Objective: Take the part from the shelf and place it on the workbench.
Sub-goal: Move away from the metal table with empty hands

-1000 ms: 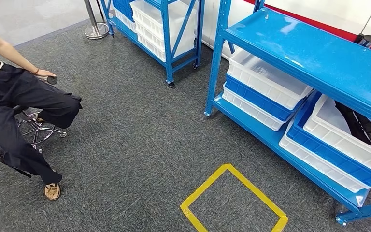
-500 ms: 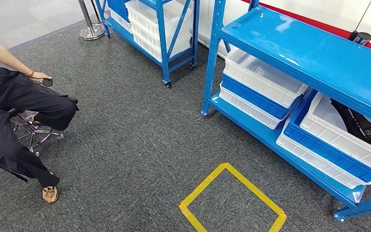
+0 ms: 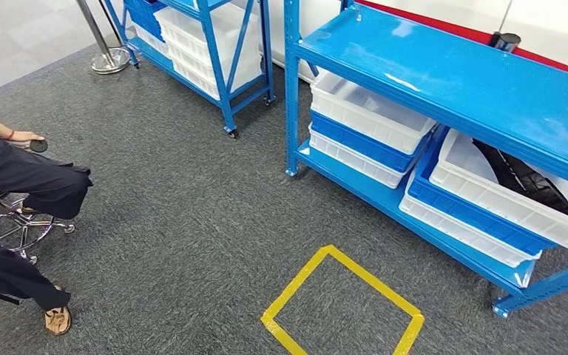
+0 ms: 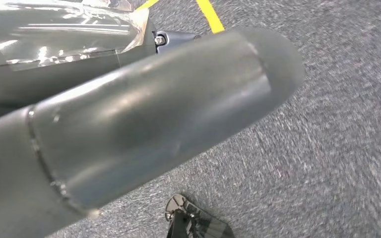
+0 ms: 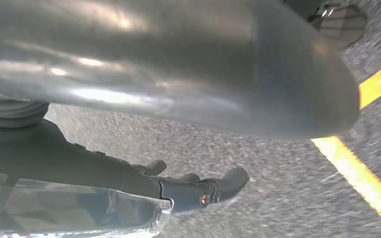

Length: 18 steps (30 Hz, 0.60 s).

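In the head view a blue shelf (image 3: 444,81) stands at the right on the grey carpet (image 3: 177,222). Its lower level carries stacked white and blue bins (image 3: 362,133), and just beside them a second stack with a white bin (image 3: 503,192) on top. Inside this white bin lies a long black part (image 3: 521,176), resting on a slant, and the upper board of the shelf hides its far end. A second blue shelf (image 3: 214,44) with white bins stands further back, on small wheels. On the carpet in front of the first shelf a square of yellow tape (image 3: 340,303) is marked. At the left a person (image 3: 15,192) in dark trousers sits on a chair with a chrome base and holds a small dark round object (image 3: 38,146) in one hand.

The left robot hand (image 4: 144,114) is seen in the left wrist view as a thick grey thumb above the carpet; I cannot tell if its fingers are apart or closed. The right robot hand (image 5: 188,183) hangs above the carpet near a yellow tape line, its dark fingers stretched out and a little apart, and it holds nothing.
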Motion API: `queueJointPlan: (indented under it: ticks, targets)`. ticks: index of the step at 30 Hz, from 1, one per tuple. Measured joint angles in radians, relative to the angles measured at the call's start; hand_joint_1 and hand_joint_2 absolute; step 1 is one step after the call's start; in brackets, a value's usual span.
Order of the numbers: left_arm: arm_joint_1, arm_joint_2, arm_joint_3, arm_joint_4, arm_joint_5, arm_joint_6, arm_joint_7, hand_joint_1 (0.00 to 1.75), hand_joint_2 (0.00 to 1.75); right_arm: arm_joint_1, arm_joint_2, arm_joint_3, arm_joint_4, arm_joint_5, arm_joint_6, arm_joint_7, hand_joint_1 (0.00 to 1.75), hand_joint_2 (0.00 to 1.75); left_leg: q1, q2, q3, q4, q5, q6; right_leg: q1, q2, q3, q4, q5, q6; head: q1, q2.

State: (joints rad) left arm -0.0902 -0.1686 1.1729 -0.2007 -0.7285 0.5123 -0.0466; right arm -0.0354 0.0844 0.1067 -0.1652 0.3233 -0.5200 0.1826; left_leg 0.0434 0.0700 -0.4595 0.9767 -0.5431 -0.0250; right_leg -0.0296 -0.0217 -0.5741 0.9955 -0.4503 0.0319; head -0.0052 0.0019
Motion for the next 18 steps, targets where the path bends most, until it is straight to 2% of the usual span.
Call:
queueJointPlan:
  ticks: [1,2,3,4,5,6,7,9,10,11,13,14,15,16,17,18]
  targets:
    - [0.0,-0.001,0.0,0.0,0.0,0.001,0.0,0.0,0.0,0.0,0.0,0.0,0.0,0.0,0.0,0.001,0.0,0.0,0.001,-0.021,-0.021,0.045,-0.028,-0.001,0.0,0.011,0.002,-0.001,0.0,-0.008,-0.003,0.0]
    - [0.001,0.0,0.0,0.0,0.0,0.001,0.001,0.0,0.0,0.0,0.0,0.0,0.0,0.0,0.0,0.002,0.0,0.0,0.0,-0.044,-0.054,0.112,-0.063,0.002,0.003,0.021,0.002,-0.001,0.0,-0.014,-0.005,0.0]
    - [0.003,0.0,-0.001,0.0,-0.001,0.002,0.003,0.0,0.0,0.0,0.001,-0.001,0.0,0.0,0.0,0.003,0.0,0.0,-0.002,-0.057,-0.096,0.189,-0.096,0.005,0.007,0.032,0.002,-0.001,-0.001,-0.019,-0.006,0.0]
    - [0.005,0.0,-0.001,0.0,-0.001,0.002,0.006,0.0,0.0,0.0,0.001,-0.001,0.0,0.0,0.001,0.005,0.0,0.0,-0.005,-0.064,-0.138,0.26,-0.118,0.01,0.012,0.045,0.003,-0.001,-0.002,-0.023,-0.007,0.0]
    - [0.006,0.001,-0.001,0.0,-0.002,0.003,0.01,0.0,0.0,0.001,0.002,-0.001,0.001,0.0,0.002,0.007,0.0,0.0,-0.008,-0.066,-0.165,0.295,-0.118,0.015,0.017,0.058,0.004,0.0,-0.003,-0.024,-0.006,0.0]
    - [0.007,0.001,-0.001,0.0,-0.004,0.004,0.013,0.0,0.0,0.003,0.002,-0.001,0.001,0.0,0.003,0.01,0.0,0.0,-0.012,-0.069,-0.173,0.289,-0.094,0.023,0.021,0.072,0.006,0.0,-0.003,-0.025,-0.006,0.0]
    - [0.008,0.001,-0.001,0.001,-0.005,0.004,0.016,0.0,0.0,0.004,0.002,-0.001,0.001,0.0,0.004,0.013,0.0,0.0,-0.016,-0.077,-0.162,0.245,-0.054,0.033,0.024,0.086,0.009,0.0,-0.003,-0.025,-0.006,0.0]
    - [0.009,0.002,-0.001,0.001,-0.007,0.004,0.016,0.0,0.0,0.004,0.004,-0.001,0.002,0.0,0.007,0.014,0.0,0.0,-0.023,-0.118,-0.114,0.111,0.026,0.055,0.03,0.113,0.012,0.001,-0.003,-0.024,-0.006,0.0]
    - [0.009,0.003,-0.001,0.001,-0.007,0.003,0.015,0.0,0.0,0.003,0.005,-0.002,0.002,0.0,0.007,0.014,0.0,0.0,-0.027,-0.135,-0.096,0.065,0.046,0.061,0.031,0.124,0.012,0.001,-0.003,-0.024,-0.005,0.0]
    - [0.009,0.004,-0.001,0.001,-0.008,0.003,0.014,0.0,0.0,0.004,0.006,-0.002,0.002,-0.001,0.008,0.014,0.0,0.0,-0.03,-0.144,-0.087,0.04,0.054,0.064,0.031,0.134,0.01,0.002,-0.003,-0.022,-0.005,0.0]
    - [0.009,0.003,-0.003,0.001,-0.01,0.002,0.012,0.0,0.0,0.007,0.008,-0.004,0.002,-0.003,0.01,0.014,0.0,0.0,-0.034,-0.127,-0.083,0.031,0.055,0.066,0.029,0.15,0.002,0.001,-0.002,-0.015,-0.006,0.0]
    - [0.008,0.003,-0.004,0.002,-0.012,0.001,0.011,0.0,0.0,0.01,0.007,-0.006,0.003,-0.005,0.01,0.014,0.0,0.0,-0.034,-0.116,-0.08,0.026,0.058,0.069,0.029,0.143,-0.003,0.006,-0.004,-0.011,-0.005,0.0]
    - [0.008,0.003,-0.006,0.001,-0.014,0.001,0.01,0.0,0.0,0.011,0.007,-0.007,0.003,-0.006,0.01,0.015,0.0,0.0,-0.032,-0.105,-0.078,0.021,0.061,0.073,0.029,0.123,-0.014,0.023,-0.013,-0.009,-0.004,0.0]
    - [0.009,0.002,-0.007,0.001,-0.015,0.0,0.009,0.0,0.0,0.011,0.006,-0.009,0.003,-0.007,0.01,0.015,0.0,0.0,-0.03,-0.092,-0.076,0.016,0.063,0.078,0.029,0.097,-0.034,0.06,-0.032,-0.009,-0.001,0.0]
    - [0.011,0.003,-0.008,0.001,-0.016,0.0,0.009,0.0,0.0,0.01,0.006,-0.01,0.003,-0.008,0.01,0.015,0.0,0.0,-0.031,-0.078,-0.075,0.015,0.063,0.081,0.028,0.067,-0.063,0.118,-0.06,-0.01,0.002,0.0]
    - [0.012,0.003,-0.009,0.001,-0.017,0.0,0.009,0.0,0.0,0.009,0.006,-0.011,0.003,-0.008,0.01,0.015,0.0,0.0,-0.031,-0.063,-0.075,0.015,0.062,0.084,0.026,0.049,-0.098,0.186,-0.09,-0.01,0.004,0.0]
